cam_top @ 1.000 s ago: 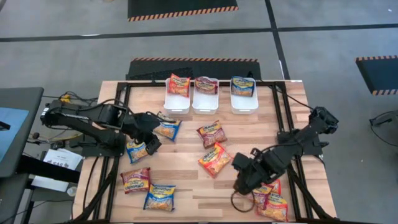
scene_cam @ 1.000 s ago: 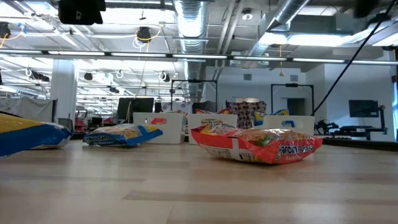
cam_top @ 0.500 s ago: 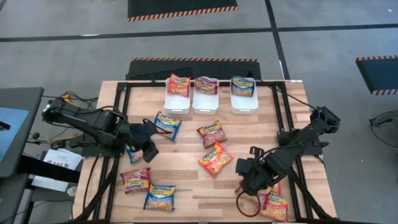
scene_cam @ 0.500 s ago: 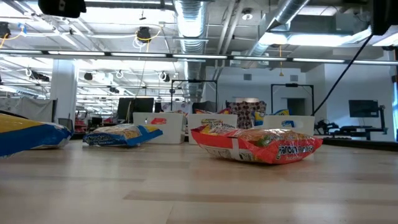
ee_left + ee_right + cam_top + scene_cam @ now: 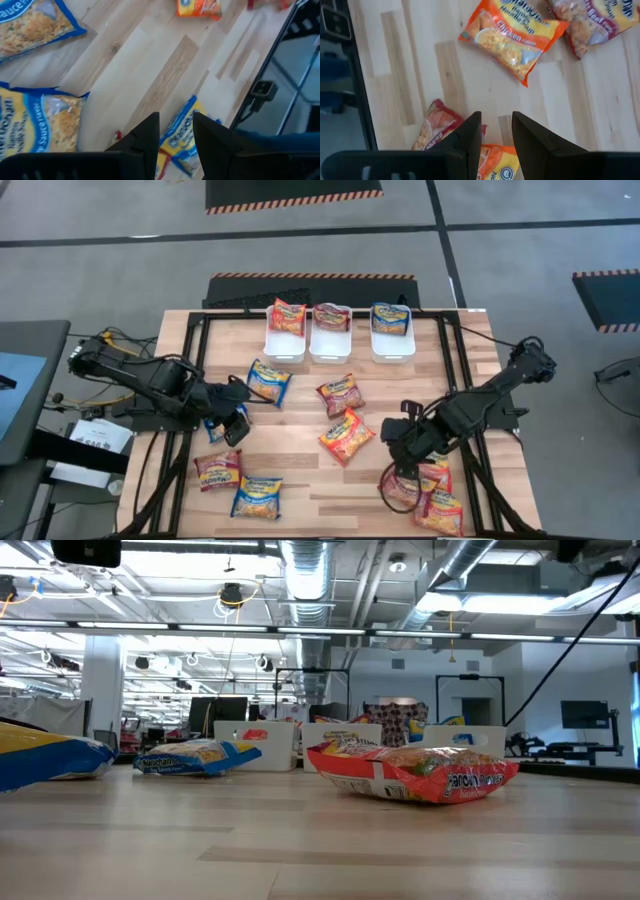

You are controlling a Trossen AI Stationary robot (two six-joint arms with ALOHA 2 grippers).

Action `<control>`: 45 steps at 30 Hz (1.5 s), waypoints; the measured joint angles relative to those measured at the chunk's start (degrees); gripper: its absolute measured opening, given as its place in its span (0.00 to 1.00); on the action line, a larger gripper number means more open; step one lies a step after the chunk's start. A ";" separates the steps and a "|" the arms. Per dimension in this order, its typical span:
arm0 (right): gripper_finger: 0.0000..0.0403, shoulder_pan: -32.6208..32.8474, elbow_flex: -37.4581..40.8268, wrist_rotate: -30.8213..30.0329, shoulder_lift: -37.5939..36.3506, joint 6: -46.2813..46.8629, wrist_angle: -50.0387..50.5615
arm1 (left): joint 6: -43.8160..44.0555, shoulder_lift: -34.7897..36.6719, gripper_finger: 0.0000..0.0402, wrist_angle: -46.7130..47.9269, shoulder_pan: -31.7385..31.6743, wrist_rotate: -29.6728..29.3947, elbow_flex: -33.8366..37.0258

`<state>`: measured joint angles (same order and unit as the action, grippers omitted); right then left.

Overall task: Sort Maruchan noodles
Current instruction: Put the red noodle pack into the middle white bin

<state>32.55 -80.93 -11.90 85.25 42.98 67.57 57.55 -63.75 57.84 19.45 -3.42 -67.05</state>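
Partly hidden under the left gripper (image 5: 237,427), a blue packet (image 5: 216,426); both grippers' fingers slightly parted, gripping nothing.

Three white rectangular plastic bins (image 5: 340,340) line the wooden table's (image 5: 300,445) far edge, one crinkly ramen packet (image 5: 288,316) in each; other packets lie scattered nearer.

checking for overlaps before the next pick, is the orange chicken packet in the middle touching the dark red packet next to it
Touching. The high view shows the orange chicken packet meeting the dark red packet; the right wrist view shows that contact too.
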 joint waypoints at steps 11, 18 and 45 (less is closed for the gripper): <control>0.33 -5.03 0.00 0.48 0.31 1.65 -12.34 | -3.25 0.00 0.30 4.09 0.25 -0.35 0.00; 0.34 -10.48 0.00 0.48 0.31 -1.23 -22.01 | -8.74 0.00 0.30 4.19 2.12 -0.32 0.00; 0.56 -10.13 -0.04 7.97 0.33 9.43 -13.27 | -3.74 0.05 0.30 3.74 11.10 -7.08 1.19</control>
<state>22.41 -80.97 -3.93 85.58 52.42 54.30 53.80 -63.69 61.58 30.55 -10.51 -65.86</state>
